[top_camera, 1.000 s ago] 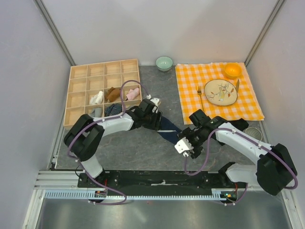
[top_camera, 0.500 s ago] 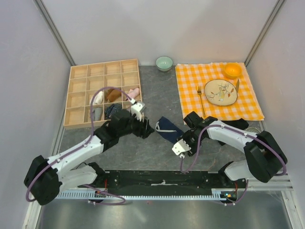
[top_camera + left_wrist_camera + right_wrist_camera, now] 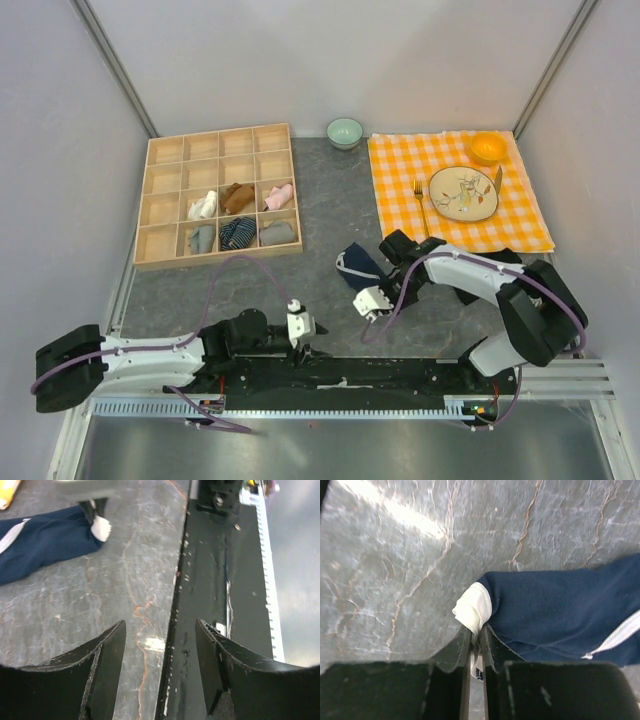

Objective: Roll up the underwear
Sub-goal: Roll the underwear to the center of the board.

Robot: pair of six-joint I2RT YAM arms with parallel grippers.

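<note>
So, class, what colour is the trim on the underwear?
White trim on navy underwear; best seen in right wrist view.

Left end effector (image 3: 160,630) gapes, arm lying low; right end effector (image 3: 476,637) pinched tight, arm bent inward.

You've got six rolled garments (image 3: 237,196) in the tray (image 3: 168,150), two bowls (image 3: 345,131), one plate (image 3: 463,193), one fork (image 3: 419,200), one underwear (image 3: 357,264).
</note>
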